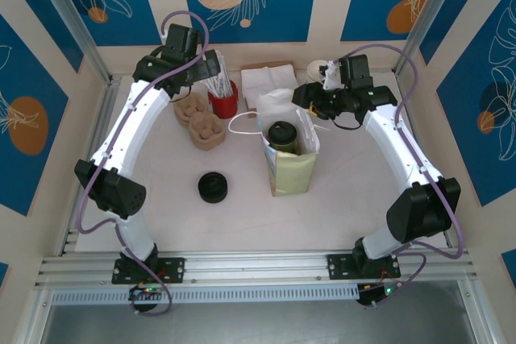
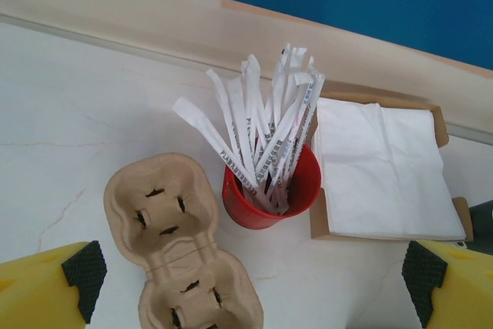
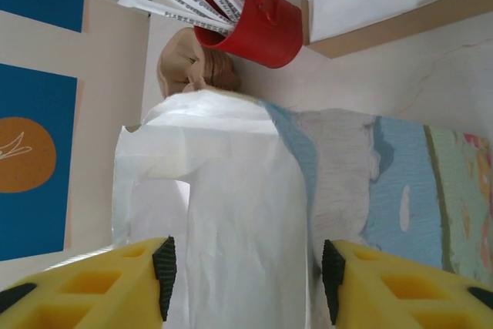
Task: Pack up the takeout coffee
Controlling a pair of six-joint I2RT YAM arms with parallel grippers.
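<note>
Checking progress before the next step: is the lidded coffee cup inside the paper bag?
Yes, the top view shows the takeout coffee, black lid up, standing inside the open paper bag.

i see white arm links [image 1: 133, 122], black joint housings [image 1: 113, 187], purple cables [image 1: 187, 13] looped alongside, yellow jaws with black ribbed pads [image 2: 83, 269].

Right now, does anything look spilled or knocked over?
Nothing stands out. The paper bag stands upright with the takeout coffee inside, lid on. The red cup of straws is upright too. Only the bag's top edge looks a bit crumpled.
</note>
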